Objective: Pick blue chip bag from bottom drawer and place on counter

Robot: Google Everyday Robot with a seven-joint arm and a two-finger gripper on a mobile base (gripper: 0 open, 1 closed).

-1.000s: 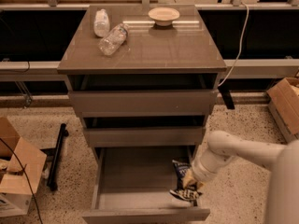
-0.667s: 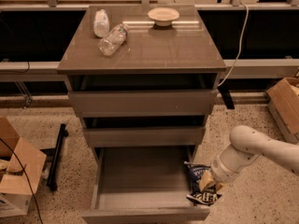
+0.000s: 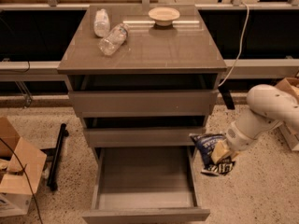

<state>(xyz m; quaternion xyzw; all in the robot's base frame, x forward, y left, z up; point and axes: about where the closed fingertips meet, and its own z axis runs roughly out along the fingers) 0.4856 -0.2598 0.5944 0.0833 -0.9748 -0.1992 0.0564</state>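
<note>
The blue chip bag (image 3: 210, 151) hangs in my gripper (image 3: 220, 153), to the right of the cabinet and above the open bottom drawer's right wall. The gripper is shut on the bag's right side. My white arm (image 3: 264, 110) reaches in from the right. The bottom drawer (image 3: 145, 214) is pulled out and its tray shows nothing inside. The counter (image 3: 154, 50) is the glossy grey-brown cabinet top, well above the bag.
Two clear plastic bottles (image 3: 112, 39) and a shallow bowl (image 3: 164, 15) lie on the counter's back half. Cardboard boxes (image 3: 16, 176) sit on the floor at left, another box (image 3: 290, 90) at right. A black bar (image 3: 57, 155) lies on the floor left of the cabinet.
My gripper has lifted the blue chip bag up and to the right, out of the bottom drawer, to beside the cabinet. The drawer tray is now bare.
</note>
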